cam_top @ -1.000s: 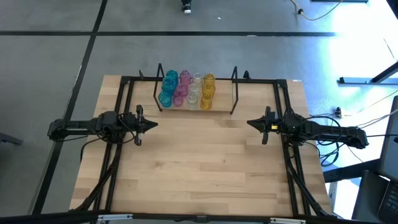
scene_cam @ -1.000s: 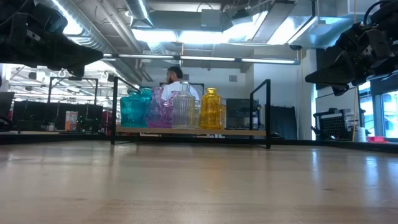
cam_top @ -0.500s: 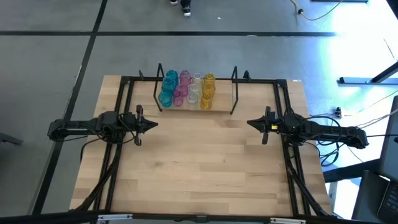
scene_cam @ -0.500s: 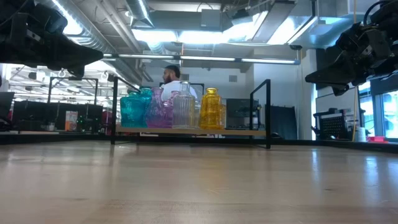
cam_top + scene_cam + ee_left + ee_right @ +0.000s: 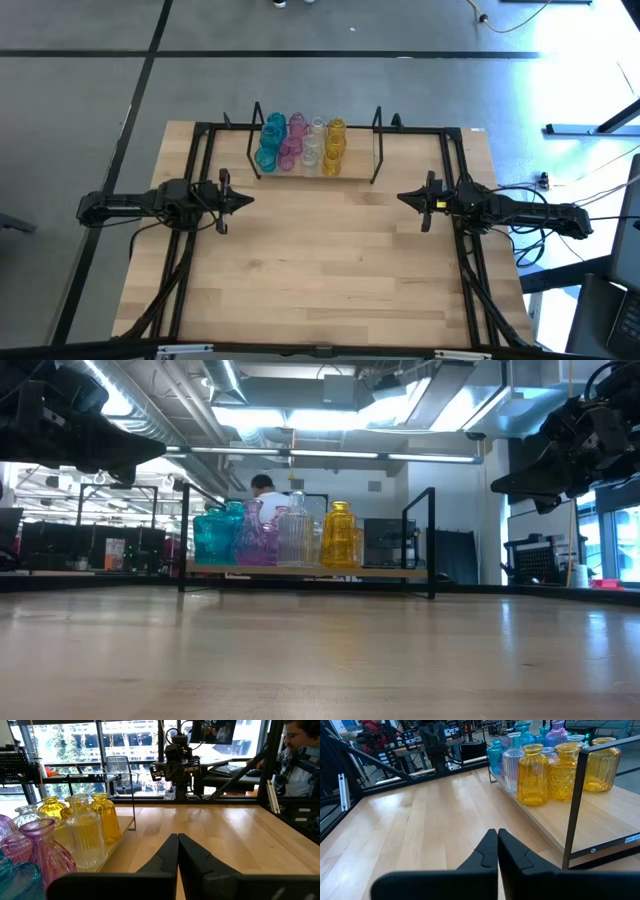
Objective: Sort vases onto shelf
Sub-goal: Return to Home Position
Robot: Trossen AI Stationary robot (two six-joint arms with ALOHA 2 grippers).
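The high view looks straight down on the whole table [image 5: 330, 270]. The low view sits at tabletop level, facing the shelf [image 5: 300, 571] and the room behind. Each wrist view looks low across the table from its own side, close beside the shelf; all four share the vases [image 5: 300, 145]

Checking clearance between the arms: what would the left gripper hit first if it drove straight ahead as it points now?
Likely the right gripper, facing the left gripper across bare table; the shelf and vases lie off that line. Depth is uncertain.

Open tabletop [image 5: 330, 260] before crowded shelf [image 5: 358, 155]
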